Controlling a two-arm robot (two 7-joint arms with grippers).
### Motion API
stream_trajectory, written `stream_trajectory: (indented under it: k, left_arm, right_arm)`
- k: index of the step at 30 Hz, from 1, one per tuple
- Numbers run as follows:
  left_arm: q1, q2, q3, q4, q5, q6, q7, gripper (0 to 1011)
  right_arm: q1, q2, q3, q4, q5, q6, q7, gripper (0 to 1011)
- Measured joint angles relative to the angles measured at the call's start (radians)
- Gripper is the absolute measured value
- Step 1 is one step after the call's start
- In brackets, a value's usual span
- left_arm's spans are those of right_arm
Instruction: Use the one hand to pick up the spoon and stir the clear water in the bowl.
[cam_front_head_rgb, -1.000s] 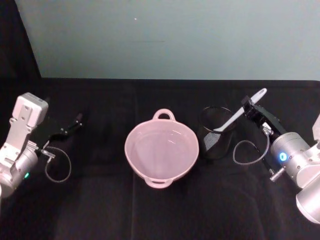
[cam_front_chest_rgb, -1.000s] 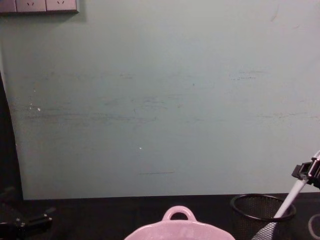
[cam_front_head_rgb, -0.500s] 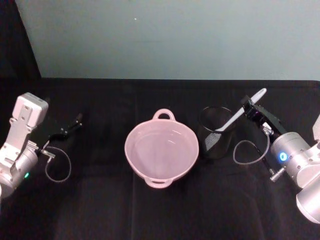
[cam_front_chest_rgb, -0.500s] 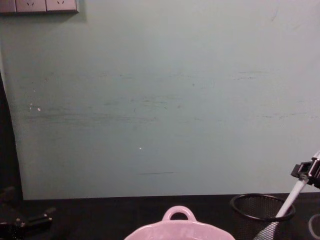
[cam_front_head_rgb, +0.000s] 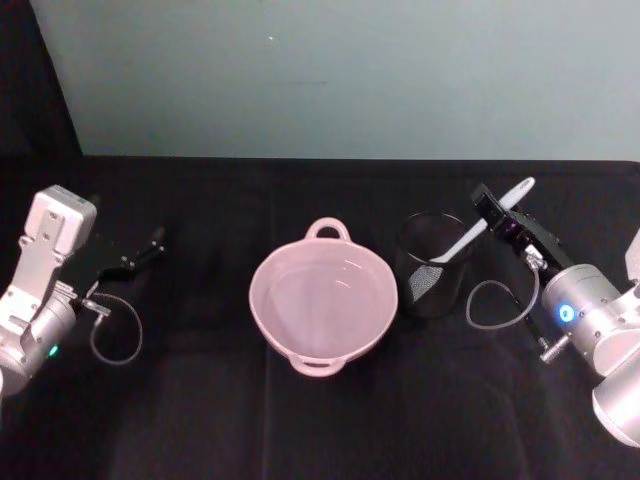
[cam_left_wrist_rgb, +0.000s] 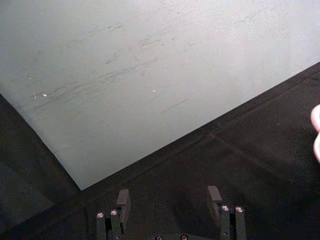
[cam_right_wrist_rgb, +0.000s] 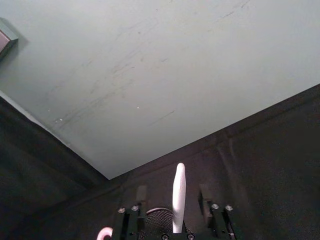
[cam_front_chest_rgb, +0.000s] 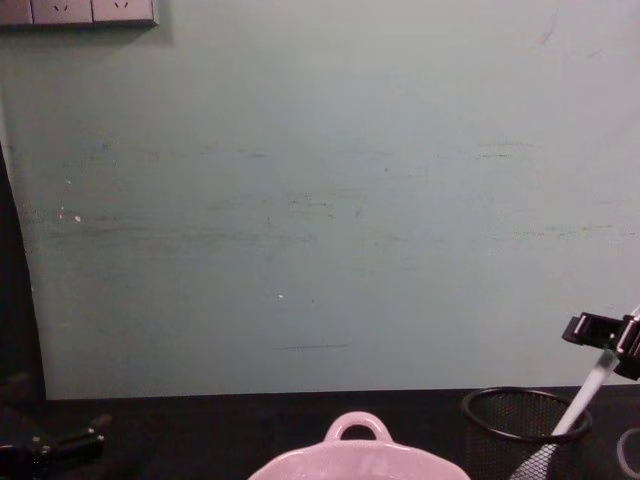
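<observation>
The pale pink bowl (cam_front_head_rgb: 254, 296) holds clear water at the table's middle, and its loop handle rises in the chest view (cam_front_chest_rgb: 355, 428). The white spoon (cam_front_head_rgb: 470, 233) leans out of the black wire-mesh cup (cam_front_head_rgb: 430, 290) to the bowl's right, handle tip up and to the right. My right gripper (cam_front_head_rgb: 493, 210) is open and straddles the spoon handle. In the right wrist view the spoon (cam_right_wrist_rgb: 178, 190) stands between the two fingers (cam_right_wrist_rgb: 141, 195) with a gap on each side. My left gripper (cam_front_head_rgb: 155, 240) rests open and empty at the far left.
A pale green wall (cam_front_head_rgb: 340, 80) closes off the back of the black table (cam_front_head_rgb: 200, 400). Looped cables (cam_front_head_rgb: 115, 335) hang by each wrist. Open black cloth lies in front of the bowl and between the bowl and the left gripper.
The right gripper's fingers now stand wider apart around the spoon handle, with one finger shifted towards the cup. Spoon, bowl and left arm have not moved.
</observation>
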Motion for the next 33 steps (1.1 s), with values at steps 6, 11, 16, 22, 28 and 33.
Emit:
stream_trajectory:
  k: [6,11,16,22,28,33]
  left_arm:
    - [0.0,0.0,0.0,0.0,0.0,0.0,0.0,1011]
    - [0.0,0.0,0.0,0.0,0.0,0.0,0.0,1011]
    - [0.0,0.0,0.0,0.0,0.0,0.0,0.0,1011]
    - [0.0,0.0,0.0,0.0,0.0,0.0,0.0,1011]
    - [0.0,0.0,0.0,0.0,0.0,0.0,0.0,1011]
    - [0.0,0.0,0.0,0.0,0.0,0.0,0.0,1011]
  right_arm:
    - [-0.027,0.01,-0.006,-0.038,-0.05,-0.023,-0.001,804]
    - [-0.064,0.019,0.0,-0.086,-0.081,-0.034,0.0,955]
    - [-0.132,0.039,0.009,-0.16,-0.126,-0.051,0.011,1002]
    - [-0.191,0.062,0.022,-0.217,-0.176,-0.069,0.016,1002]
    - [-0.246,0.095,0.028,-0.254,-0.273,-0.101,0.013,1002]
    - [-0.286,0.117,0.027,-0.261,-0.38,-0.145,-0.015,1002]
